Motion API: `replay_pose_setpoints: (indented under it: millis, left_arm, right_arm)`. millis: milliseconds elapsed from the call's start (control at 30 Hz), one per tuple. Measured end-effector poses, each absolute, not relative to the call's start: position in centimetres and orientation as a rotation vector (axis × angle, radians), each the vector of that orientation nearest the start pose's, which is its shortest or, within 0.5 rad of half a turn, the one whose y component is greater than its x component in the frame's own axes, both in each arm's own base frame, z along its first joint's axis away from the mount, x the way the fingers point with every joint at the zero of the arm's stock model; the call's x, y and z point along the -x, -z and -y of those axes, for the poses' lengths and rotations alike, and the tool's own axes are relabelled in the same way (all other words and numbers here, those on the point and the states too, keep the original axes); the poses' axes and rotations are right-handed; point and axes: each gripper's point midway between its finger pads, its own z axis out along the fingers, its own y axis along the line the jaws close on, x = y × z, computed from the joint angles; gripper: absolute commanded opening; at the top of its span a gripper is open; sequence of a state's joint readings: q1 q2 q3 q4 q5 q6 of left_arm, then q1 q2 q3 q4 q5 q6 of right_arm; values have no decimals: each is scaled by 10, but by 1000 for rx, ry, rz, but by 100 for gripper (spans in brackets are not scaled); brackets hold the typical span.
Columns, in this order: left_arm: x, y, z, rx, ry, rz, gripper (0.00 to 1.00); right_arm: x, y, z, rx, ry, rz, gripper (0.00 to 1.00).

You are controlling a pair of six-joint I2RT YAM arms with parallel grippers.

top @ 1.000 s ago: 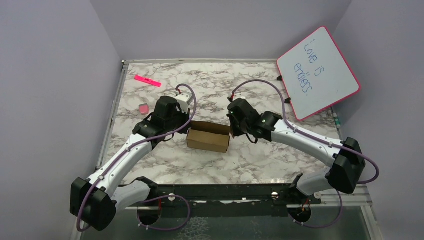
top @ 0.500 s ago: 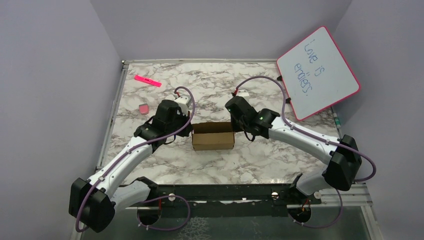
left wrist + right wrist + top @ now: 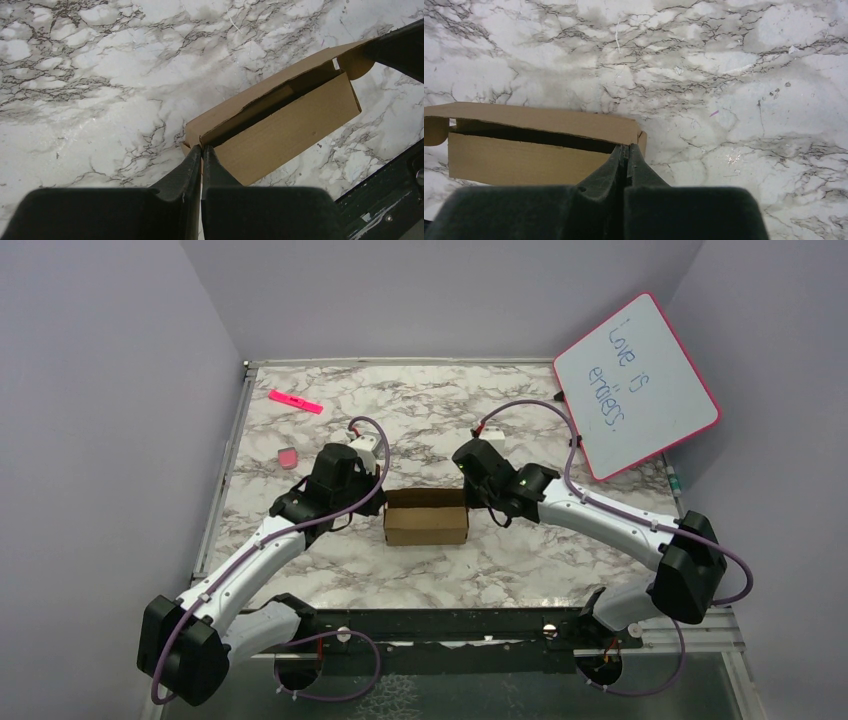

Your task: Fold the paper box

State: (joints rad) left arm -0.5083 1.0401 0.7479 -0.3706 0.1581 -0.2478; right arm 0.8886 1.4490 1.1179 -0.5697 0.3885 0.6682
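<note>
Free marble table beyond paper box

In the left wrist view, the near corner of the paper box is masked by the pressed-together fingers of the left gripper. Whether cardboard is caught between them cannot be told. The same is left unsettled at the right gripper, where the box is also cut off by the picture's left edge. The box's interior is lost in shadow. In the top view, both sets of fingertips are hidden under the wrist housings. The small pink object is too small to be identified.
</note>
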Motion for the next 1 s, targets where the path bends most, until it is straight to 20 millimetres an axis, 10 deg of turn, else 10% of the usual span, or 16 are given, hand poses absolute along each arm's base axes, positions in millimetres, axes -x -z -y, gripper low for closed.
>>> replay_pose_setpoints:
  millis: [1000]
  left_arm:
    - [-254, -138, 174, -349, 522, -2251, 9]
  right_arm:
    - [-271, -132, -269, 245, -112, -2527, 11]
